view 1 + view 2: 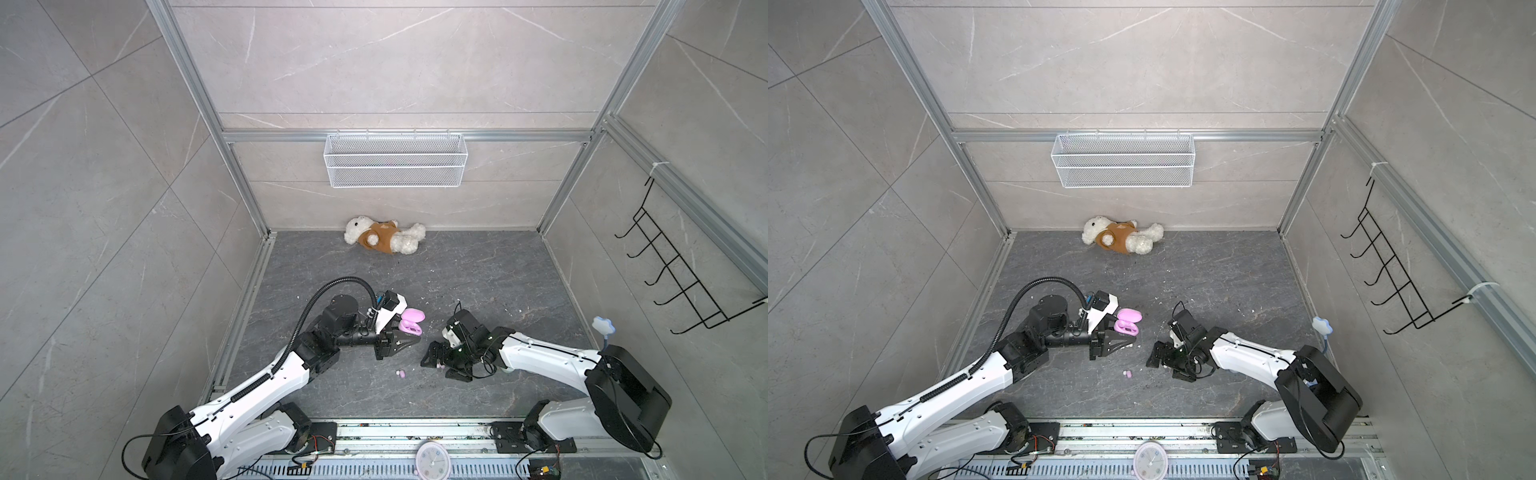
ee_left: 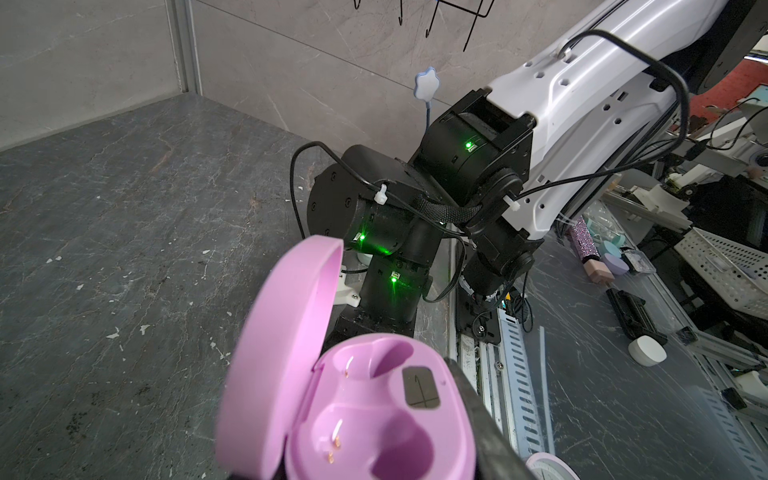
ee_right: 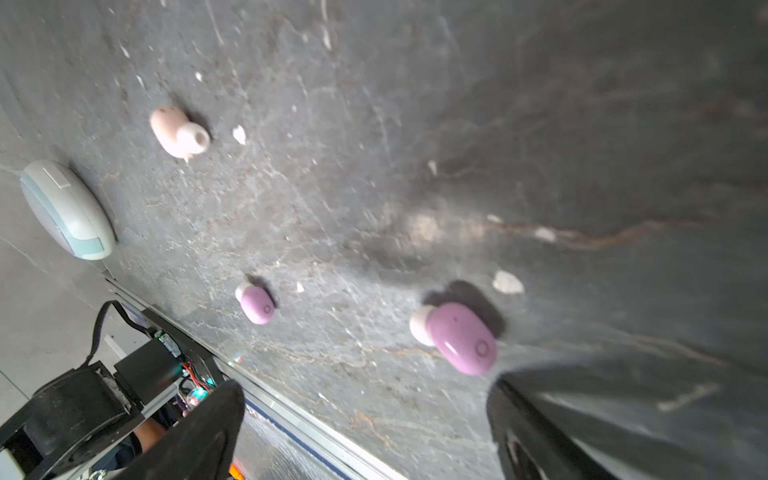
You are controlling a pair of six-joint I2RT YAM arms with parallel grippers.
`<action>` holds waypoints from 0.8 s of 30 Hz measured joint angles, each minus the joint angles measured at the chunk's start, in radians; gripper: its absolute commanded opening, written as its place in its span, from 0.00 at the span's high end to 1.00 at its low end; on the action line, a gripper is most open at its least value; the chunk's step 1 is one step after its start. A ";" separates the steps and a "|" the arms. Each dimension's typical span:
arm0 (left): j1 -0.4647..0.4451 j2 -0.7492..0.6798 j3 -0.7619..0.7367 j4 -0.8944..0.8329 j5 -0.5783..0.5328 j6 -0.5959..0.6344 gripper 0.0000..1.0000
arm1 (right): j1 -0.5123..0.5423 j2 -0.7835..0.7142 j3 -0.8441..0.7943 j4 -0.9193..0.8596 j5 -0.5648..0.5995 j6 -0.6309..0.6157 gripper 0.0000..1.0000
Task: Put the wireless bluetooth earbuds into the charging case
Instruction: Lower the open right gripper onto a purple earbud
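Observation:
My left gripper (image 1: 406,332) is shut on the lilac charging case (image 1: 412,321), held just above the floor with its lid swung open. In the left wrist view the charging case (image 2: 365,415) shows two empty wells, and one black finger (image 2: 473,407) presses its side. Lilac earbuds lie on the dark floor: one (image 3: 461,338) just off my right gripper's fingertip, another (image 3: 257,305) farther away. A peach earbud (image 3: 178,133) lies beyond them. My right gripper (image 3: 365,395) hangs open, low over the floor (image 1: 439,365), with nothing between its fingers. A lilac earbud (image 1: 401,374) also shows in both top views (image 1: 1128,374).
A mint-and-grey oval case (image 3: 66,210) rests by the floor's edge. A teddy bear (image 1: 384,237) lies at the back wall under a white wire basket (image 1: 395,160). A black hook rack (image 1: 681,270) hangs right. A pink clock (image 1: 432,459) sits on the front rail. White specks litter the floor.

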 measured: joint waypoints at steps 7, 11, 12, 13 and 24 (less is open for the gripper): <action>0.000 0.000 0.000 -0.001 0.000 0.000 0.69 | -0.006 0.036 0.035 0.012 0.019 0.002 0.06; 0.000 0.000 0.000 -0.002 0.000 0.000 0.69 | -0.029 0.055 0.063 0.005 0.031 -0.013 0.06; 0.000 0.000 0.000 -0.002 0.000 0.000 0.69 | -0.035 0.062 0.072 0.002 0.031 -0.021 0.06; 0.000 0.000 0.000 -0.003 0.000 0.000 0.69 | -0.039 0.073 0.084 -0.003 0.033 -0.028 0.06; 0.000 -0.013 0.000 -0.007 -0.002 0.000 0.69 | -0.042 0.138 0.193 -0.095 0.064 -0.110 0.11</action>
